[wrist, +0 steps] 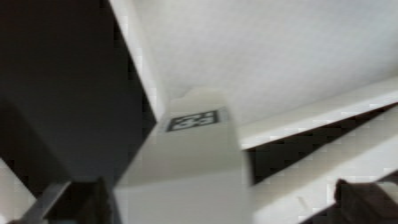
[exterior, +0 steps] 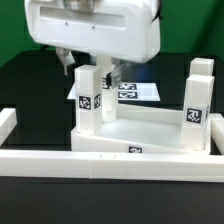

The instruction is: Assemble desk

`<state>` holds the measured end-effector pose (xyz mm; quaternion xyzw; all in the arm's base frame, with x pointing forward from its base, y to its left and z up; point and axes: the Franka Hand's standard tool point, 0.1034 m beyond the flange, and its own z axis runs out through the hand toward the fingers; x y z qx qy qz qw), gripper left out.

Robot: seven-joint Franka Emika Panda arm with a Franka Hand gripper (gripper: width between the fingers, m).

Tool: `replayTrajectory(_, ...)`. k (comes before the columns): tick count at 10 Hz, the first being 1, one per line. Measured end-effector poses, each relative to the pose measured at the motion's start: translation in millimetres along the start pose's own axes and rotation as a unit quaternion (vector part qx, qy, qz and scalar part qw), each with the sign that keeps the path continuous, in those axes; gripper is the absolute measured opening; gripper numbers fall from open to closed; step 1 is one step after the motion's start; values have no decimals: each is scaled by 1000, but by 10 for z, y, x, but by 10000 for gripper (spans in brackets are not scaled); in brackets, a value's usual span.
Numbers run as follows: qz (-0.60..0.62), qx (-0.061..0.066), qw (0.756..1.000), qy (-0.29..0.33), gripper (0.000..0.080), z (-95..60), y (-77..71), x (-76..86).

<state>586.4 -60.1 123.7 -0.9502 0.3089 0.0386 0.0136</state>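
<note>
arm is positioned nose-down over the desk panel [exterior: 150, 128]. gripper [exterior: 84, 68] is seen spread just above a standing leg [exterior: 88, 98], fingers [wrist: 50, 203] apart on either side, nothing pinched. another leg [exterior: 197, 100] is seen upright at the exterior view's right.

legs [exterior: 88, 95] upright on panel [exterior: 150, 128], marker board [exterior: 138, 91] behind

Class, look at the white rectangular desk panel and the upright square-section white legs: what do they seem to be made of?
White rectangular desk panel: seemingly matte moulded plastic, uniform white with a raised rim. Upright square-section white legs: likely the same plastic, smooth and evenly white, bearing flat black-and-white tags, perhaps printed.
</note>
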Motion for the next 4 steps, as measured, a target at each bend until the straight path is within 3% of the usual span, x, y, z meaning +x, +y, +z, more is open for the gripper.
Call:
replayTrajectory(1, -1, 3, 1000, -4, 645, -70, -58, -64)
replayTrajectory(4, -4, 1, 1000, -4, 649, -35, -47, -54)
